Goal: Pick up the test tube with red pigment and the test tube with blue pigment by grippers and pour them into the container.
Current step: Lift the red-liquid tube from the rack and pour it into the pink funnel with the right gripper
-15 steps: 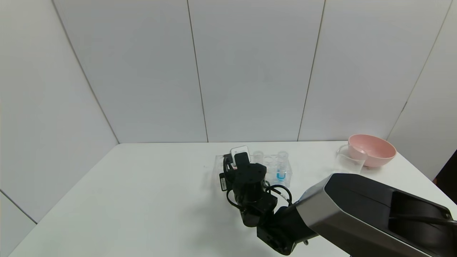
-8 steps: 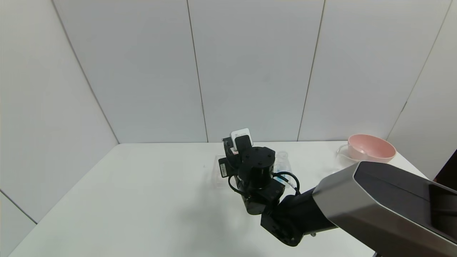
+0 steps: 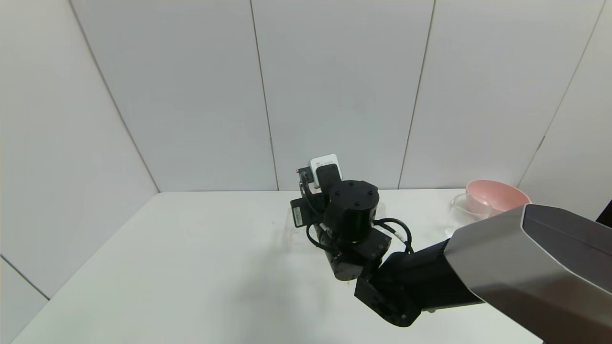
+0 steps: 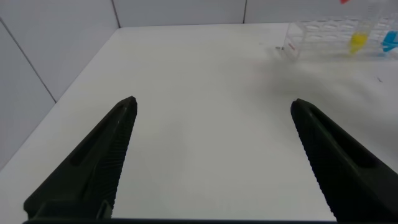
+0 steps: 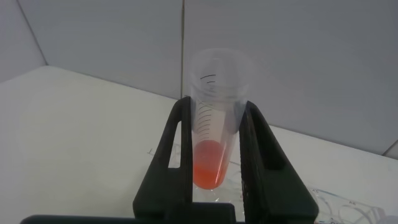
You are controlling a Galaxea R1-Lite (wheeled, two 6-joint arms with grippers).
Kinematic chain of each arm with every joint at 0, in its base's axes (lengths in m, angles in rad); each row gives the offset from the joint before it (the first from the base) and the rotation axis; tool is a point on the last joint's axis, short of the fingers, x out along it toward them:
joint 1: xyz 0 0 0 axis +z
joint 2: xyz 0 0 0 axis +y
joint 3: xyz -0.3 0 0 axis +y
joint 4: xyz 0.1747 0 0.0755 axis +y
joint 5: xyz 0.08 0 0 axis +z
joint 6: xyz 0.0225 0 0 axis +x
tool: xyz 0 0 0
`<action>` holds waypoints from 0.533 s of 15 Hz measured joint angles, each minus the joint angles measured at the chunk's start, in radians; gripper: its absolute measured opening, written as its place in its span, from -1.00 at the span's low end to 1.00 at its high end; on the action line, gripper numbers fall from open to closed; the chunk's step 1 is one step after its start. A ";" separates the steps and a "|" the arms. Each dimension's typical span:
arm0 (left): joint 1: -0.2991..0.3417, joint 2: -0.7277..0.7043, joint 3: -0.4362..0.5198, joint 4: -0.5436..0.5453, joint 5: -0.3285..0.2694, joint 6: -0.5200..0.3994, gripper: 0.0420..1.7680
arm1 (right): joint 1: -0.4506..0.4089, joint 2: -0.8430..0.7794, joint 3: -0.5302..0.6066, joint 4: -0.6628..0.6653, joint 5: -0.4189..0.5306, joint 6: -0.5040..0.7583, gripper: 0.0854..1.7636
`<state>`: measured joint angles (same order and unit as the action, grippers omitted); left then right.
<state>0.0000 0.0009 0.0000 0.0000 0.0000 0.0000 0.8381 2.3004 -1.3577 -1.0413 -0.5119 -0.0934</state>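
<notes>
White table (image 3: pixel 191 267): right gripper (image 5: pixel 214 155) clamps red-pigment tube (image 5: pixel 214 118) above rack (image 4: pixel 323 34). Left gripper (image 4: pixel 214 155) open, empty. Blue tube (image 4: pixel 390 40) racked; no pour yet into beaker (image 3: pixel 461 208).

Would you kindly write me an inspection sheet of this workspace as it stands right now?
Surface: white table, bare on the robot's left half.
Job's things: red test tube upright in the right claw, orange-red liquid at its bottom; blue test tube in the clear rack; glass beaker beside the pink bowl, partly hidden by the arm.
Clutter: pink bowl at the far right; yellow-liquid tube in the rack.
Grippers: right claw shut on the red test tube, raised above the rack area; left claw open, over bare table.
Cables: black loops at the right wrist.
Surroundings: grey panelled walls.
</notes>
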 joint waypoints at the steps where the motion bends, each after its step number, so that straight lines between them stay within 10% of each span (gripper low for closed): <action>1: 0.000 0.000 0.000 0.000 0.000 0.000 1.00 | 0.000 -0.002 0.001 0.000 0.000 0.000 -0.51; 8: 0.000 0.000 0.000 0.000 0.000 0.000 1.00 | 0.004 -0.086 0.122 0.010 0.044 0.000 -0.51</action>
<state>0.0000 0.0009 0.0000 0.0000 0.0000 0.0000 0.8419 2.2145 -1.2357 -1.0317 -0.4681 -0.0936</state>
